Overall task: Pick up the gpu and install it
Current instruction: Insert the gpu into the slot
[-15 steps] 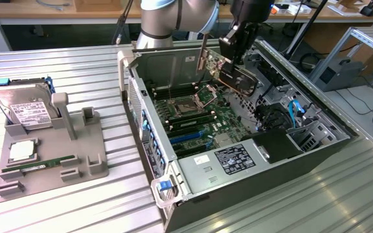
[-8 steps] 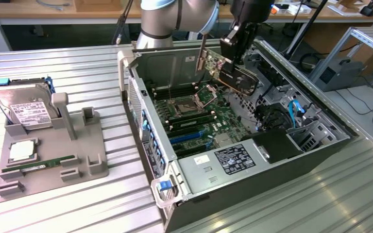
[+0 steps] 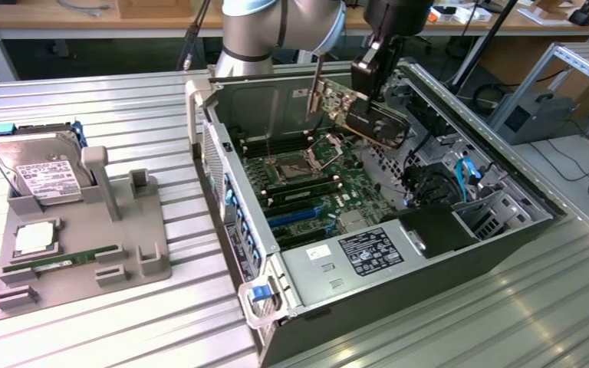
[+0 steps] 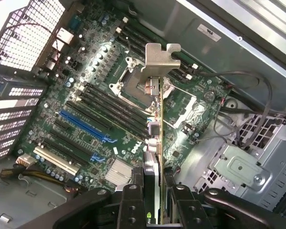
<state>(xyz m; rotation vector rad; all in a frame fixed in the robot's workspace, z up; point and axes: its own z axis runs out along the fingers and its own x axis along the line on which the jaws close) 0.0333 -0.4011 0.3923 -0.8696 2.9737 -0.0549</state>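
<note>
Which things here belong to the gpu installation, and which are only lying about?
Job: gpu, held by the end effector over the open case; motherboard.
Lying about: hard drive, memory stick, grey holder.

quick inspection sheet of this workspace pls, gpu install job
surface: ribbed metal table, open pc case on it
job's things: gpu held over the motherboard, not in a slot
clutter: grey holder with hard drive and memory stick
grippers: gripper shut on gpu, fingers either side of it
cables: blue cables and black cables inside the case
surroundings: workbenches behind, aluminium frame at the exterior view's right
</note>
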